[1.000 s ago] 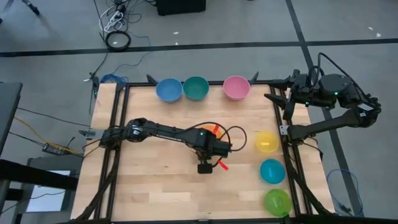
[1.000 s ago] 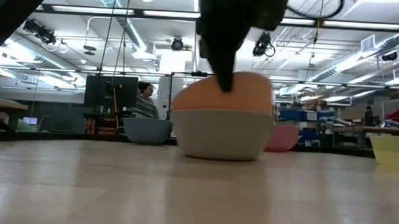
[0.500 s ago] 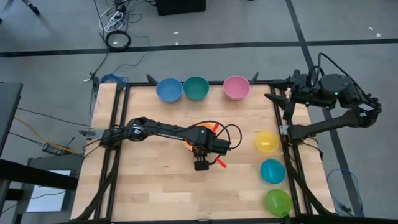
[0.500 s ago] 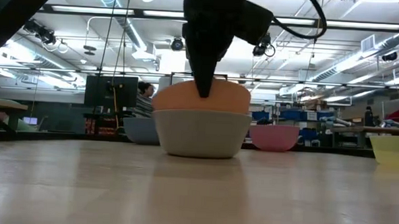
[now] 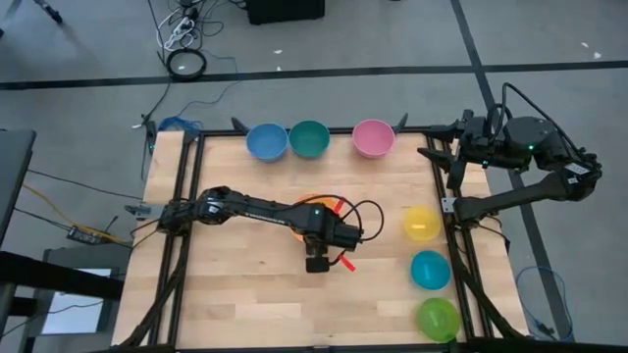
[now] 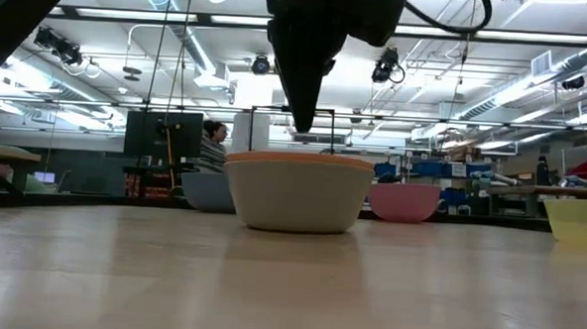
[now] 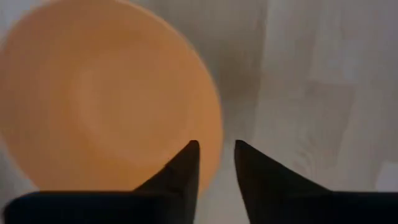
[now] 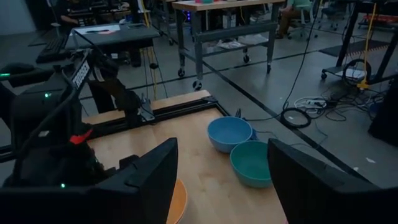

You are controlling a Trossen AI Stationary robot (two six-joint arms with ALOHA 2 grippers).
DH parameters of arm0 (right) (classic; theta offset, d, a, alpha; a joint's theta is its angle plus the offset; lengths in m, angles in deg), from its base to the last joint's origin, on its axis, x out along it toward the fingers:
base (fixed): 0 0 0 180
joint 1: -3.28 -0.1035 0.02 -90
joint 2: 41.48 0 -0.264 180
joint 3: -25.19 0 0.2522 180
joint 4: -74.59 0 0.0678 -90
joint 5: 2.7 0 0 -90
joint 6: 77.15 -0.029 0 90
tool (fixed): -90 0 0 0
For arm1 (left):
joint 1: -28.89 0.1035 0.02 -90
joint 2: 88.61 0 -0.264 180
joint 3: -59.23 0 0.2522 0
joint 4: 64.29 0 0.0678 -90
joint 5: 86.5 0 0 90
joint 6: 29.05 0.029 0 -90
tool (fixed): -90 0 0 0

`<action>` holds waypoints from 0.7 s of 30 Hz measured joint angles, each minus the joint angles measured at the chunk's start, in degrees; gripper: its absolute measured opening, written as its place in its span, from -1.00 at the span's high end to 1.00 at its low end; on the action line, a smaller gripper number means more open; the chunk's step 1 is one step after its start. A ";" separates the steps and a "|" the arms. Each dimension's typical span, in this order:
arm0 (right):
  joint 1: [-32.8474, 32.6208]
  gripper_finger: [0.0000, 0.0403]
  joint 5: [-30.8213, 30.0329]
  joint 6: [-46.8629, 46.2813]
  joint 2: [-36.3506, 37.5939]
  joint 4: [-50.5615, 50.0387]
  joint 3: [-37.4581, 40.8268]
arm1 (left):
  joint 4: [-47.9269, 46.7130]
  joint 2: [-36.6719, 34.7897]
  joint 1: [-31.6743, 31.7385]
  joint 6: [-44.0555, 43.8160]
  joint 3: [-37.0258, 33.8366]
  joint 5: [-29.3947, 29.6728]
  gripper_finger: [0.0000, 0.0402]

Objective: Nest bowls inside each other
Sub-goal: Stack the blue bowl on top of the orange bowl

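Observation:
An orange bowl (image 7: 106, 93) sits nested inside a grey-white bowl (image 6: 294, 199) near the table's middle; only its rim (image 6: 299, 159) shows above the grey-white one. My left gripper (image 7: 216, 155) hangs just above that rim, pointing down. It is open by a narrow gap and clear of the bowls (image 6: 302, 125). My right gripper (image 8: 224, 186) waits open, raised beyond the table's right edge (image 5: 442, 162). The grey-white bowl rests on its base on the table.
Blue (image 5: 266, 141), teal (image 5: 308, 138) and pink (image 5: 373, 137) bowls stand along the far edge. Yellow (image 5: 421, 224), cyan (image 5: 429, 269) and lime green (image 5: 438, 318) bowls line the right edge. A person sits in the room beyond the table (image 6: 213, 146).
My left gripper has opened and let go of the orange bowl. The bowl stood high and domed above the grey-white bowl and has dropped level into it, only its rim showing. Before that, both bowls slid a little toward the table's left with the gripper.

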 joint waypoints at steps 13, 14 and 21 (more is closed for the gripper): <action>0.00 -0.17 0.00 0.02 0.00 0.01 0.02 | -8.08 -9.94 4.86 -1.51 -0.72 20.38 0.02; 0.02 -0.17 0.07 0.02 0.00 -0.05 0.02 | -8.02 -10.07 5.97 -1.22 -1.30 20.42 0.02; 0.02 -0.14 1.11 -0.72 -0.01 -0.80 0.02 | -7.59 -11.02 15.00 3.51 -12.00 21.35 0.02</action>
